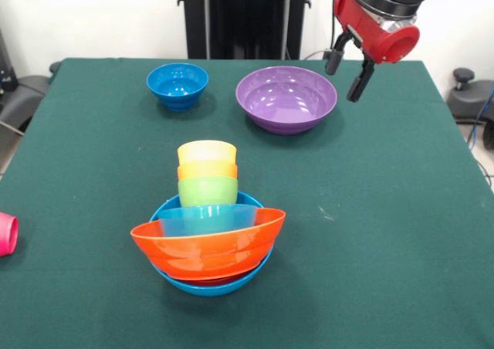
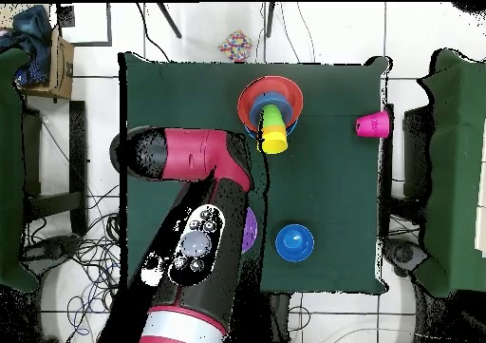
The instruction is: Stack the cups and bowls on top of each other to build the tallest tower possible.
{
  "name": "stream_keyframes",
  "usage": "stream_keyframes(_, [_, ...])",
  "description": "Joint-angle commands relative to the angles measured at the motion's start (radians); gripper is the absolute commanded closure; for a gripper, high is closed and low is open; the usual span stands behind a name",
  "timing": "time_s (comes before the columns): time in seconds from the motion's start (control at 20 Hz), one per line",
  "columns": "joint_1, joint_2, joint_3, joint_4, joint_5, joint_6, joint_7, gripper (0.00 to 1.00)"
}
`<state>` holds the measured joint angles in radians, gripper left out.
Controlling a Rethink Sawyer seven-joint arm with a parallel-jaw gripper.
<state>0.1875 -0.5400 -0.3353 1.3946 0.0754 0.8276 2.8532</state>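
Observation:
The tower (image 1: 208,233) stands at the table's front middle. A wide light-blue bowl (image 1: 212,287) is its base, with a tilted orange bowl (image 1: 204,250) in it, then a smaller light-blue bowl (image 1: 207,219). Above these sit the green cup (image 1: 208,189), the orange cup (image 1: 207,169) and the yellow cup (image 1: 207,151). The tower also shows in the overhead view (image 2: 271,111). The pink cup (image 1: 6,234) lies on its side at the left edge, apart. My gripper (image 1: 347,69) is open and empty, above the table just right of the purple bowl (image 1: 286,98).
A small dark-blue bowl (image 1: 177,85) stands at the back left, next to the purple bowl. In the overhead view the arm (image 2: 195,225) covers most of the purple bowl (image 2: 250,231). The dark-blue bowl (image 2: 294,242) and pink cup (image 2: 372,124) show there too.

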Motion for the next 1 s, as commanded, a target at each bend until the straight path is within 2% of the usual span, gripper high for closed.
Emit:
stream_keyframes(0.05, [-0.015, 0.005, 0.079, 0.129, -0.063, -0.075, -0.046, 0.0])
stream_keyframes(0.2, [-0.023, 0.005, 0.088, 0.144, -0.059, -0.087, -0.054, 0.0])
stream_keyframes(0.35, [-0.013, 0.018, 0.076, 0.155, -0.09, -0.119, -0.064, 0.0])
stream_keyframes(0.55, [-0.015, 0.034, 0.081, 0.184, -0.098, -0.128, -0.067, 0.0])
stream_keyframes(1.0, [-0.029, 0.051, 0.104, 0.221, -0.087, -0.214, -0.039, 0.0])
